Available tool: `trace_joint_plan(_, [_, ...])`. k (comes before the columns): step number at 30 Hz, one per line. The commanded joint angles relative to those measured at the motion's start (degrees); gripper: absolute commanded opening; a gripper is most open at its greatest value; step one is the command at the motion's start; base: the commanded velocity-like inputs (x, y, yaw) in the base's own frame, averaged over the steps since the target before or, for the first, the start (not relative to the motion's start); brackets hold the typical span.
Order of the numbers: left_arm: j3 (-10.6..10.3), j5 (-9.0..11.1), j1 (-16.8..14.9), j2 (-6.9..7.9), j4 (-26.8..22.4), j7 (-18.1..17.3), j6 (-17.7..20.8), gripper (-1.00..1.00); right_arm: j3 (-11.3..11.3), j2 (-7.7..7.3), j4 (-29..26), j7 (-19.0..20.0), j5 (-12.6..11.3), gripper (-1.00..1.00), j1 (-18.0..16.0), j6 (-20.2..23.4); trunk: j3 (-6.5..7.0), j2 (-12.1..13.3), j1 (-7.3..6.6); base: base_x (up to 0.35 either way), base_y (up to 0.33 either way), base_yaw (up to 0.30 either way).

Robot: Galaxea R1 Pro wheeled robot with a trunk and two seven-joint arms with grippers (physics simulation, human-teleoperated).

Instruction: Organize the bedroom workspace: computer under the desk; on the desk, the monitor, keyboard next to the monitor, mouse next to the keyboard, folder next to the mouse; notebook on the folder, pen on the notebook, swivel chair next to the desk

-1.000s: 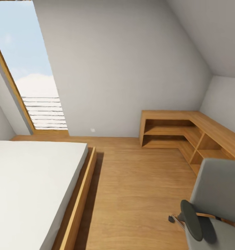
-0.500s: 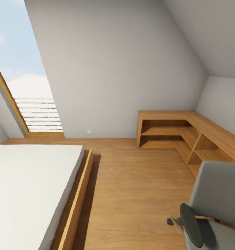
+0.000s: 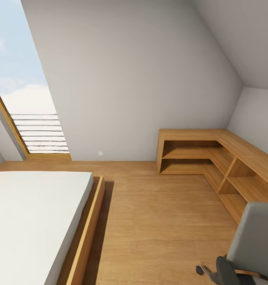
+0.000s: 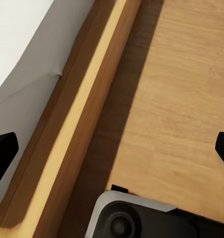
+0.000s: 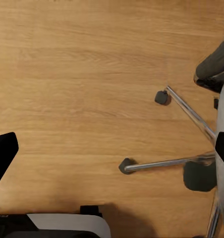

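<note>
Currently in transit: swivel chair [image 3: 250,245] sits low on the robot's right, cut off by the frame edge, so the right claw [image 5: 112,148] is nearer. Chrome star base [image 5: 181,144] lies just beside it. Both claws wide, empty; left claw [image 4: 112,148] hangs over the bed frame [image 4: 77,129]. Folder and bench hidden.

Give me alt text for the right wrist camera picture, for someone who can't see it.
Looking down on a wood floor, the swivel chair stands at one edge, two chrome legs of its star base reaching out to dark castors. The right gripper's black fingertips sit wide apart at opposite edges, holding nothing.
</note>
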Motion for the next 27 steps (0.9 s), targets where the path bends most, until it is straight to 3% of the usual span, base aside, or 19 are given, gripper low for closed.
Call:
trace_joint_plan(1, [0.03,0.42,0.02,-0.01,-0.09,-0.34,-0.03,1.0,-0.43,0.0,0.09,-0.23,0.61,1.0,-0.06,-0.19,-0.1,-0.1,0.06,0.335,0.0,0.0])
trace_joint_plan(20, [0.03,0.42,0.02,0.0,-0.08,-0.34,0.0,1.0,-0.4,0.0,0.09,-0.23,0.61,1.0,-0.06,-0.19,-0.1,-0.1,0.06,0.335,0.0,-0.001])
trace_joint_plan(27, [0.03,0.42,0.02,0.0,-0.1,-0.34,0.0,1.0,-0.39,0.0,0.09,-0.23,0.61,1.0,-0.06,-0.19,-0.1,-0.1,0.06,0.335,0.0,-0.096])
